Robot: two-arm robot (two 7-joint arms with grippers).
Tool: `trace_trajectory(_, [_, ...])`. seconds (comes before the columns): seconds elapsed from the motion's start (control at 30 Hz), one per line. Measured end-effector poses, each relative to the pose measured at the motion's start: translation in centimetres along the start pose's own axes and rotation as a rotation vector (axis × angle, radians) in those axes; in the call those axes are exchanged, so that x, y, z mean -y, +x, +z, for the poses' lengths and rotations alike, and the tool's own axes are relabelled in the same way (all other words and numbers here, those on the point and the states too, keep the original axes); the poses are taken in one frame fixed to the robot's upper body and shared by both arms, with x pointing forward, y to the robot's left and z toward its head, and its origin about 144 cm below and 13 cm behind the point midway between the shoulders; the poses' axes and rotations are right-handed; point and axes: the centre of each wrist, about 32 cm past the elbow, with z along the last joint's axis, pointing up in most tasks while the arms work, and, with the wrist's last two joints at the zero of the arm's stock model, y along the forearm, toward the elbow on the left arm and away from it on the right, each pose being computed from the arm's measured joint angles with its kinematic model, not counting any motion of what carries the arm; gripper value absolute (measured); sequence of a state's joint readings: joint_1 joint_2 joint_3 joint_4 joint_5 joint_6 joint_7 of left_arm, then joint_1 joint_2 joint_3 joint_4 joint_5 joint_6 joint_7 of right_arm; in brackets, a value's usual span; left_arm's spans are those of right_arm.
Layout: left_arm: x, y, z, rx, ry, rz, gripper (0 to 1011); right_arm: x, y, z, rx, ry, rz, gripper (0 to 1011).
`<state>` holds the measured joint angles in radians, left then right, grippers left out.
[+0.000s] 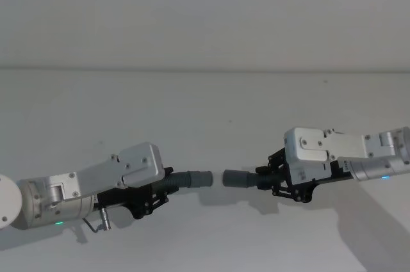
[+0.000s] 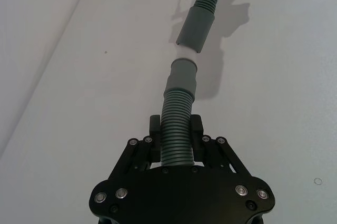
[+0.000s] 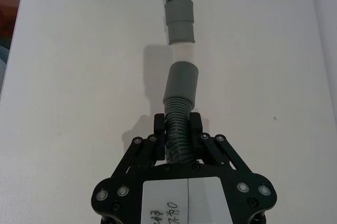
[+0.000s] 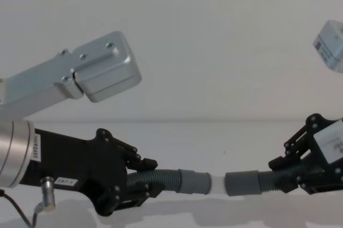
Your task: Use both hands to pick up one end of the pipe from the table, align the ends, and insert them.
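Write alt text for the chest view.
Two black grippers, left gripper and right gripper, each clamp one end of a corrugated grey pipe above a white table. The white-tipped cuff faces the plain cuff across a small gap, not yet inserted.

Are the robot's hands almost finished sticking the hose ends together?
Nearly. Done: the left gripper and the right gripper each hold the pipe just behind a cuff, off the table. In hand: the white-tipped cuff faces the plain cuff, roughly lined up. Left: a small gap remains, so the tip must go in.
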<state>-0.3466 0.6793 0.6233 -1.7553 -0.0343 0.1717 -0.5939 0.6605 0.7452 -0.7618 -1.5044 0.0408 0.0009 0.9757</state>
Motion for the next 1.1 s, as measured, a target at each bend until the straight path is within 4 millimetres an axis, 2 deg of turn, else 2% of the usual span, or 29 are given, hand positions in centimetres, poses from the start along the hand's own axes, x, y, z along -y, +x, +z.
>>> trace_trajectory(1.1, [0.0, 0.0, 0.0, 0.0, 0.0, 0.0, 317, -0.23, 0.09, -0.1, 0.005, 0.02, -0.004, 262])
